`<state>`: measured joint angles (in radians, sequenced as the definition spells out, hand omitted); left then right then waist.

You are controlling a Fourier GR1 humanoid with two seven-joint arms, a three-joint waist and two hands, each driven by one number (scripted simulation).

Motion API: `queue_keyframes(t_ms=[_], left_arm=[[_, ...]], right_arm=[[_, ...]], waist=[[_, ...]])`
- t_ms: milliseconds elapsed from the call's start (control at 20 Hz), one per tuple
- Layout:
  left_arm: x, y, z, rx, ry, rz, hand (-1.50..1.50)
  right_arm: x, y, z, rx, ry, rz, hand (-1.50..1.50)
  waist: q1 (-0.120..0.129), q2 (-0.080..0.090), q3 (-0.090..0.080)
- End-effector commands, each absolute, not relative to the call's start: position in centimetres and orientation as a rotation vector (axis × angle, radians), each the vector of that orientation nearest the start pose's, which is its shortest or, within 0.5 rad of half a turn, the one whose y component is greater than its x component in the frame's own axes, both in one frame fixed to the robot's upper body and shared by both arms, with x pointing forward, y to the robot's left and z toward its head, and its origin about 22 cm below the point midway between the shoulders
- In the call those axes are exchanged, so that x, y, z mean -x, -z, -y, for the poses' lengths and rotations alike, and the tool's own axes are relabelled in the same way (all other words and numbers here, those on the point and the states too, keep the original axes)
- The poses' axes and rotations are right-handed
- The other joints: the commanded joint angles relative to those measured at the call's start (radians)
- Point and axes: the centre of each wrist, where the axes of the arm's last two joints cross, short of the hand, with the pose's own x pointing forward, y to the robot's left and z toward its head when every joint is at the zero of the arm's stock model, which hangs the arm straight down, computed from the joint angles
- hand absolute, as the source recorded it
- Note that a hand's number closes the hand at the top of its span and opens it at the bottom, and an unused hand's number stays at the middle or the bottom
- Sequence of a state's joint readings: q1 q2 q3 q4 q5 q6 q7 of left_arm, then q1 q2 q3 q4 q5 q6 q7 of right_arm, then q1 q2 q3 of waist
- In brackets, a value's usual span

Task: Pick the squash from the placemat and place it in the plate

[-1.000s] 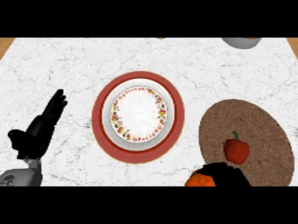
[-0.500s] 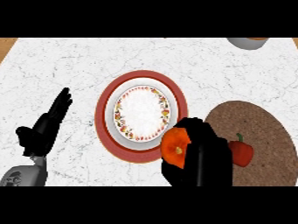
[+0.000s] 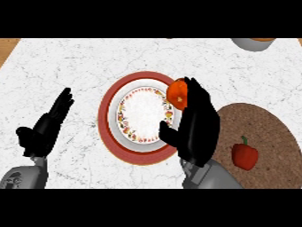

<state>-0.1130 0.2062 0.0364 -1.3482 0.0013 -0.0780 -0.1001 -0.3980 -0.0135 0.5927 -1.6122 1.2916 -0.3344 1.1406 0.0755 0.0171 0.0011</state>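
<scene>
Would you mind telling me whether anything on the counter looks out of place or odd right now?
Nothing stands out. The plate sits flat on the marble counter, the red pepper lies on the round placemat, and the right hand holds the orange squash over the plate's right rim. The left hand rests open at the left.

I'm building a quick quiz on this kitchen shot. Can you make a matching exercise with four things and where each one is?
Things:
1. squash
2. red pepper
3. left hand
4. grey bowl

Places:
A. on the brown placemat
B. at the counter's far right edge
C. held by the right hand over the plate's right rim
D. open, fingers up, left of the plate

Pairs: 1-C, 2-A, 3-D, 4-B
</scene>
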Motion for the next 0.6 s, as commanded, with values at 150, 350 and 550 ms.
queue_keyframes(t_ms=[150,350,550], left_arm=[[-27.3,0.7,-29.1,-0.11,0.179,1.533,0.0],[-26.8,2.2,-28.3,-0.118,0.161,1.527,0.0],[-25.4,2.4,-29.8,-0.136,0.151,1.512,0.0]], right_arm=[[-28.2,-10.5,5.5,1.001,0.051,1.468,-1.5],[-27.5,-9.7,6.4,0.911,0.218,1.518,-1.5],[-26.0,-9.3,7.2,0.791,0.36,1.582,-1.5]], waist=[[-0.016,-0.005,0.001],[-0.041,-0.007,0.001],[-0.048,-0.017,0.001]])
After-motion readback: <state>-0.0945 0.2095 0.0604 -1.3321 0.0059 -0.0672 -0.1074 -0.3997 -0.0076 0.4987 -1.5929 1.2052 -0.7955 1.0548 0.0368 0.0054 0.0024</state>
